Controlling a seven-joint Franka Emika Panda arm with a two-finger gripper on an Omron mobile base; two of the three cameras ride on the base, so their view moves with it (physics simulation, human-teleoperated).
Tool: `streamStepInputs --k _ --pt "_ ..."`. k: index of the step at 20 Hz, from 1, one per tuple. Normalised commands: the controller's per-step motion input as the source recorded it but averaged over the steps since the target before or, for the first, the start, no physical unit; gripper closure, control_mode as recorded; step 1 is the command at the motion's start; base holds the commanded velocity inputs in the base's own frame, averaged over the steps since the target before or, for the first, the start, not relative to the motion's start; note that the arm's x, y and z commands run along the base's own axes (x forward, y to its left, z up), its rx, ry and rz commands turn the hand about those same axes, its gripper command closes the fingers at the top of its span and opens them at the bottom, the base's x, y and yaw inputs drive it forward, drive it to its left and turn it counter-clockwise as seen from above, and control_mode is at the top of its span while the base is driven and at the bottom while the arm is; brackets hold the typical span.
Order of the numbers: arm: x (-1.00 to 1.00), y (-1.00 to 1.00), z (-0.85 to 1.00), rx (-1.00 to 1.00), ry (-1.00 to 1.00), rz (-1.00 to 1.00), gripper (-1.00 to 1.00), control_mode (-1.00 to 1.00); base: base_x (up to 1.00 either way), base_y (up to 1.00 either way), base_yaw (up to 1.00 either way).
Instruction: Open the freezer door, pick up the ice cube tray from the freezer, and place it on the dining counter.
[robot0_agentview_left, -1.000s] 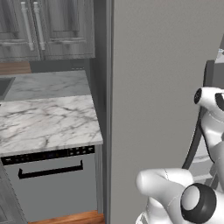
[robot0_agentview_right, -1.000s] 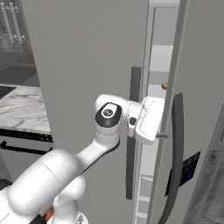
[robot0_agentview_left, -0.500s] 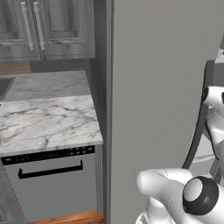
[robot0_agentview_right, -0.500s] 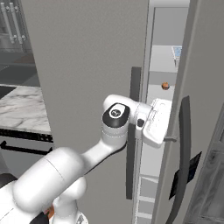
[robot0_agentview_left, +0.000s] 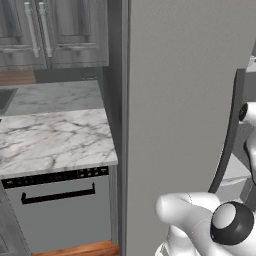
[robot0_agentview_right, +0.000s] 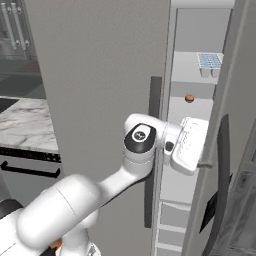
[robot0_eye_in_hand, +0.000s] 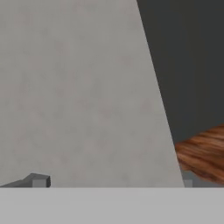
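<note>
Well above the jaws, ice cube tray (robot0_agentview_right: 209, 60)

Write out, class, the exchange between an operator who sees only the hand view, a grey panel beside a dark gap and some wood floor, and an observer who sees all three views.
Operator: Is that grey panel in front of me open or shut?
Observer: Partly open. In the right base view the freezer door stands swung out, and white shelves show behind it.
Operator: Can you spot what I have to fetch?
Observer: Yes. The ice cube tray sits on an upper shelf inside, above the level of the gripper.
</note>
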Motion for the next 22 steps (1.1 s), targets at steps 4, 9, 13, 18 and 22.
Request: streamStepInputs --k 4,9,13,18,22 --pt "-0.17 -0.37 0.0 0.0 0.0 -0.05 -1.0 -1.0 0.0 0.0 0.0" --pt "-0.17 -0.34 0.0 0.0 0.0 -0.06 -1.0 -1.0 0.0 0.0 0.0" --pt "-0.15 -0.33 0.0 0.0 0.0 -0.05 -1.0 -1.0 0.0 0.0 0.0" --pt "-0.14 -0.34 0.0 0.0 0.0 -0.02 -1.0 -1.0 0.0 0.0 0.0" --pt "-0.09 -0.3 0.0 0.0 0.0 0.0 -1.0 -1.0 0.0 0.0 0.0"
